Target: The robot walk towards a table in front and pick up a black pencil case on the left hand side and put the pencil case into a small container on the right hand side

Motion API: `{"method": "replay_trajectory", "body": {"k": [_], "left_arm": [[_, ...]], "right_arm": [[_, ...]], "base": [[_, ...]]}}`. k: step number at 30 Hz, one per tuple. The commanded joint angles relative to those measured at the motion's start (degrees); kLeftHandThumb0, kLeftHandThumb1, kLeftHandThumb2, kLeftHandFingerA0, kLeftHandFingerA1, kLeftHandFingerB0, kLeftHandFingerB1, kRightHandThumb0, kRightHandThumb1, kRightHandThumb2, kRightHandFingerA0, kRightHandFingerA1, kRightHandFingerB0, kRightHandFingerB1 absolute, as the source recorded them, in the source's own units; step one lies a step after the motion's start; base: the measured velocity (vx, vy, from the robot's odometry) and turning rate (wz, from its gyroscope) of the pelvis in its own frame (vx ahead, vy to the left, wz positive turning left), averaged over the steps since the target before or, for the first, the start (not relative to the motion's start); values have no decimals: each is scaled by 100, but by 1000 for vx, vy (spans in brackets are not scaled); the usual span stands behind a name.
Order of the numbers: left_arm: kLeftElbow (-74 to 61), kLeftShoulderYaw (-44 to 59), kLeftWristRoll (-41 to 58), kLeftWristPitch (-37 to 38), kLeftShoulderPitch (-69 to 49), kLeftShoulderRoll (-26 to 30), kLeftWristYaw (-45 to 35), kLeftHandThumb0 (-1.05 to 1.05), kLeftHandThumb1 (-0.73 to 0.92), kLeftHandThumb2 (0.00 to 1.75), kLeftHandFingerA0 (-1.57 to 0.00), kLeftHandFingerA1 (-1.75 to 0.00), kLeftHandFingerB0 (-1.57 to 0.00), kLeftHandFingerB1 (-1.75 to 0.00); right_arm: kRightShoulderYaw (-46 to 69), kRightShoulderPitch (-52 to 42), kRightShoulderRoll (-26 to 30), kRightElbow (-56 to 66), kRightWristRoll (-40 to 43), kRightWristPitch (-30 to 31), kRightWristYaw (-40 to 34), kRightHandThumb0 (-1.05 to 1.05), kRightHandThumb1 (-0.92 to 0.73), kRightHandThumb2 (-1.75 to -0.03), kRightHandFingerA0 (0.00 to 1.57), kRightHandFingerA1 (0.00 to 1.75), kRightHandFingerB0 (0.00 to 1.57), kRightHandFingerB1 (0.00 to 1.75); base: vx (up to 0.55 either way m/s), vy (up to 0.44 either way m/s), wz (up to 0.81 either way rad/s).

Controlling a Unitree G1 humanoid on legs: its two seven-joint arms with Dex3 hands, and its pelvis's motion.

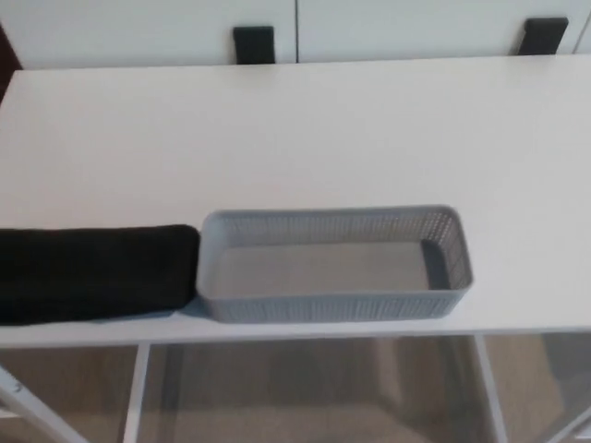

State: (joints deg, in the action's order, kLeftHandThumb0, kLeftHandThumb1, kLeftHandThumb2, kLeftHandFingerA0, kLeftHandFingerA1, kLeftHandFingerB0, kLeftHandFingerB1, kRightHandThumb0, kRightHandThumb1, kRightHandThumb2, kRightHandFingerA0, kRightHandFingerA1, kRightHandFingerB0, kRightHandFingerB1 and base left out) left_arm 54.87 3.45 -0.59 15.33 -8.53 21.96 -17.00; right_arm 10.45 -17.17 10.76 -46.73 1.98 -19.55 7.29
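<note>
- You get no hand pose here: neither robot hand nor any arm is in the head view, so finger state can't be told for either one, and nothing is being held in view.
- Count: one black soft fabric pencil case (92, 273), one grey perforated plastic rectangular basket (334, 307), one white flat-topped table (305, 138).
- Also two small black blocks at the far edge: one (254, 43) left of centre, one (544, 35) far right, both against white cabinet fronts (388, 23) behind the table.
- The pencil case lies flat on the near left part of the table, long side running left to right, close to the near edge.
- Its left end is cut off by the picture's left edge, so you can't see the full length.
- It looks like a plain matte black oblong, soft, with a rounded right end; no zip or markings can be made out.
- Its right end sits right against the basket's left wall; touching or just beside, can't tell which.
- The basket sits upright at near centre, long side left to right, with nothing in it; you see its grey floor through the open top.
- The basket's walls are a fine mesh of holes, with a solid rim on top.
- Below the near table edge you see white table legs (137, 392) and beige floor (305, 392).
</note>
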Motion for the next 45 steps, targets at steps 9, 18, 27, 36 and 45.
{"method": "replay_trajectory", "body": {"k": [9, 18, 27, 36, 45], "left_arm": [[65, 137, 65, -16, 139, 26, -143, -23, 57, 58, -51, -45, -42, -36], [-254, 98, 4, -134, 66, 17, -156, -22, 59, 58, -49, -41, -42, -35], [-1655, -263, -185, 18, -607, 44, -341, -32, 55, 58, -48, -40, -36, -33], [-3734, -656, -12, -147, -1869, 4, -603, -31, 52, 56, -38, -40, -31, -31], [-9301, -481, 1652, 859, -5182, 2064, -2468, -37, 19, 85, 0, -51, 0, -48]], "right_arm": [[-9, 119, 73, -82, 6, 172, -72, -34, -59, -72, 54, 53, 36, 44], [-21, 33, 84, 22, 9, 69, -46, -24, -68, -60, 57, 48, 40, 38], [-53, 32, 60, 24, -4, 101, -44, -25, -68, -60, 56, 48, 39, 38], [-53, 73, 94, -149, -24, 37, -67, -26, -68, -60, 58, 48, 40, 38], [-18, 83, 127, -256, -6, 92, -84, -25, -66, -60, 64, 50, 44, 39]], "base": [[16, 99, -6], [33, 162, 0], [13, -9, 2], [0, 0, 0], [0, 0, 0]]}}
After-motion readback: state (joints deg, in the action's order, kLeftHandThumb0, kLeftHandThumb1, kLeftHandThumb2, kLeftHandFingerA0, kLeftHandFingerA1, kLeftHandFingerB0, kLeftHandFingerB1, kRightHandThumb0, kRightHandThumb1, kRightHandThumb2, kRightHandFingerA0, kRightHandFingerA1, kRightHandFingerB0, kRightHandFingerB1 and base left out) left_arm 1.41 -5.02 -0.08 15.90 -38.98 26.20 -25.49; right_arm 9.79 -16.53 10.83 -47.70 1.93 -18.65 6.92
